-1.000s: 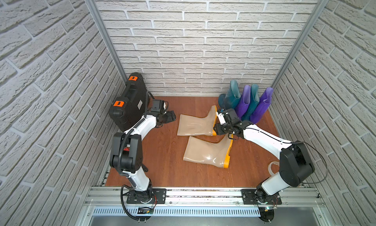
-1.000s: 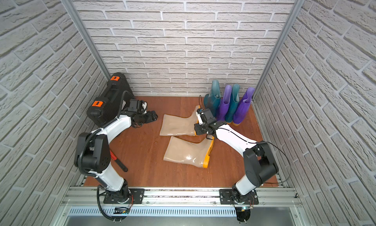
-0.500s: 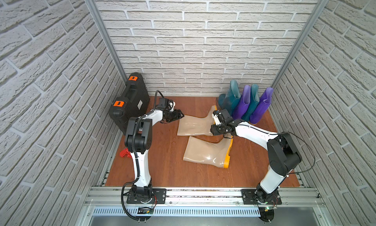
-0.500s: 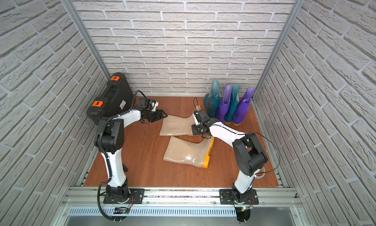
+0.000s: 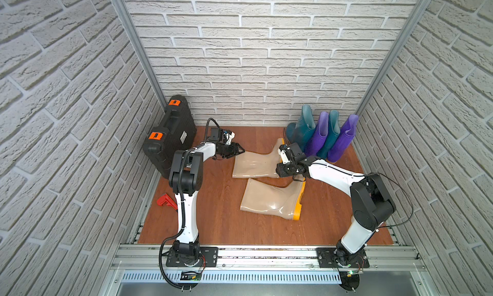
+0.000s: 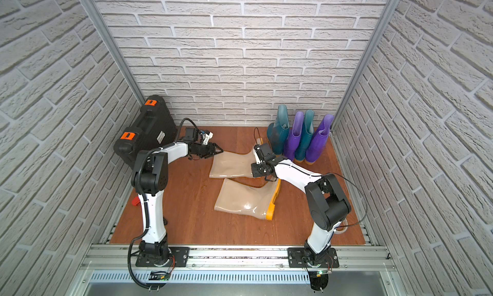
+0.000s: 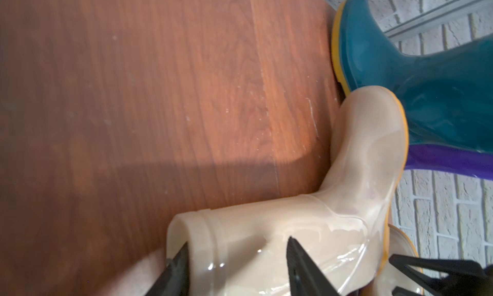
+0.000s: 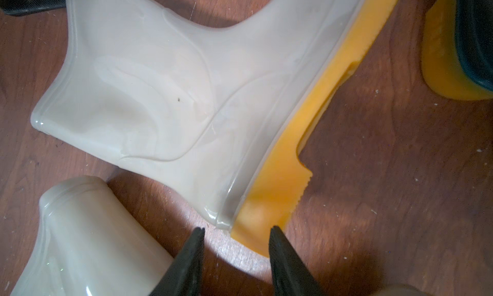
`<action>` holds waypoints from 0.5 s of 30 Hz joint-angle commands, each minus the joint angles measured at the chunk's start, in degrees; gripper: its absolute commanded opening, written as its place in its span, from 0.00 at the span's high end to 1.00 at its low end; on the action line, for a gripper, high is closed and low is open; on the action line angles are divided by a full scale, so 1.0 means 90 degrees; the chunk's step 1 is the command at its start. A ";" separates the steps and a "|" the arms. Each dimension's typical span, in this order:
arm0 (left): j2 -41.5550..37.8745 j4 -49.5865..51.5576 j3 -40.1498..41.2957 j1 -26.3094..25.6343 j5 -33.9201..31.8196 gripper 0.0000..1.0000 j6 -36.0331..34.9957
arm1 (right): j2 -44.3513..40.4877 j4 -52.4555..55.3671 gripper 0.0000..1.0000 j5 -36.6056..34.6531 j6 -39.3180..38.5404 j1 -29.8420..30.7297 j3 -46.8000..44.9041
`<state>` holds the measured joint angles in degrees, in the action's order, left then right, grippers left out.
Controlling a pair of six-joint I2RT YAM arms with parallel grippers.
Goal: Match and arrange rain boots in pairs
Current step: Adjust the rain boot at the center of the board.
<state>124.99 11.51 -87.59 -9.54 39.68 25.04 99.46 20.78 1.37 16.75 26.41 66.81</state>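
Two beige rain boots lie on their sides mid-floor: the far one [image 5: 253,164] [image 8: 160,81] and the near one [image 5: 269,198] [image 8: 88,241]. My left gripper [image 5: 240,150] [image 7: 237,254] stands open astride the far boot's cuff [image 7: 202,233]; one finger [image 7: 176,268] touches the rim, the other sits over the shaft. My right gripper [image 5: 278,172] [image 8: 237,230] hovers open at that boot's heel, where the orange sole [image 8: 293,161] ends just at its fingertips. Two teal [image 5: 304,126] [image 5: 330,132] and two purple boots [image 5: 318,137] [image 5: 344,137] stand alternating in the back right corner.
A black hard case [image 5: 170,132] with orange latches leans on the left wall behind my left arm. A small red object [image 5: 165,201] lies by the left floor edge. The far boot's toe [image 7: 373,116] rests close to a teal boot [image 7: 400,68].
My left arm swung right from near the case to the far beige boot's cuff, and its jaws narrowed. My right gripper sank a little at the boot's heel and closed a little.
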 commanded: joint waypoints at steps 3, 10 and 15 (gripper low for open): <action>-0.0335 -0.0318 0.0352 -0.0092 0.0404 0.61 -0.0135 | 0.0080 -0.0121 0.58 0.0019 0.0067 0.0033 0.0083; -0.0504 -0.0162 0.0418 -0.0167 0.0316 1.00 -0.0150 | 0.0029 -0.0143 0.58 0.0049 0.0094 0.0034 0.0094; -0.1039 0.0462 0.0194 -0.0180 -0.0145 1.00 -0.0260 | -0.0165 0.0005 0.58 -0.0022 0.0067 0.0034 0.0170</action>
<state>120.92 12.34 -84.71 -10.37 39.64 24.01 99.85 20.97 1.21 17.19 26.41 66.87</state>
